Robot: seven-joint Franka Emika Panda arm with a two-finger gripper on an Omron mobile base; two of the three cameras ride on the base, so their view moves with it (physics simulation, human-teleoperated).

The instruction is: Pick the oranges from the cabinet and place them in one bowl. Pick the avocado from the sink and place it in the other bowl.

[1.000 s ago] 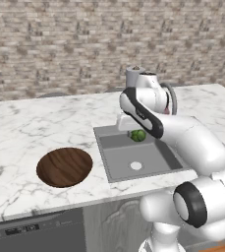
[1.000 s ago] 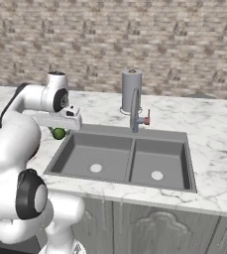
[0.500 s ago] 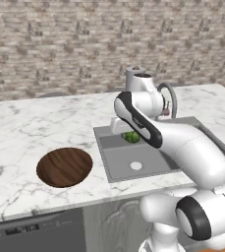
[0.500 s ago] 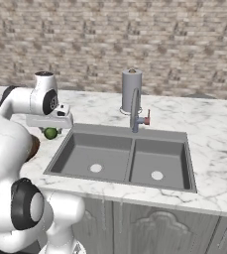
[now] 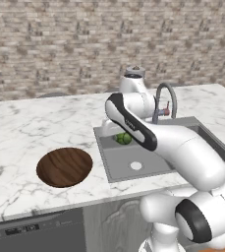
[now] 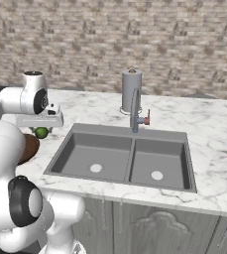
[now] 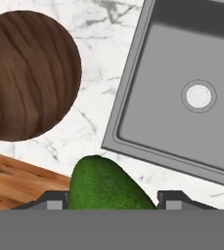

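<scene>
Fingers (image 7: pixel 111 205) pinching the avocado (image 7: pixel 106 185), hanging over marble surface (image 7: pixel 89 122) between sink (image 7: pixel 182 97) and brown bowl (image 7: pixel 28 73).

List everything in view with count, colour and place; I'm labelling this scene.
avocado: one, dark green, held between the fingers, above the counter's edge.
bowl: one, dark brown wood-look, on the counter left of the sink.
sink: one, grey, two basins, set into the counter.
faucet: one, grey with a red-marked handle, behind the sink.
paper towel roll: one, grey-white, behind the faucet.
counter: one, white marble.
wall: brick, behind the counter.
fingers: two, dark, shut on the avocado.
</scene>
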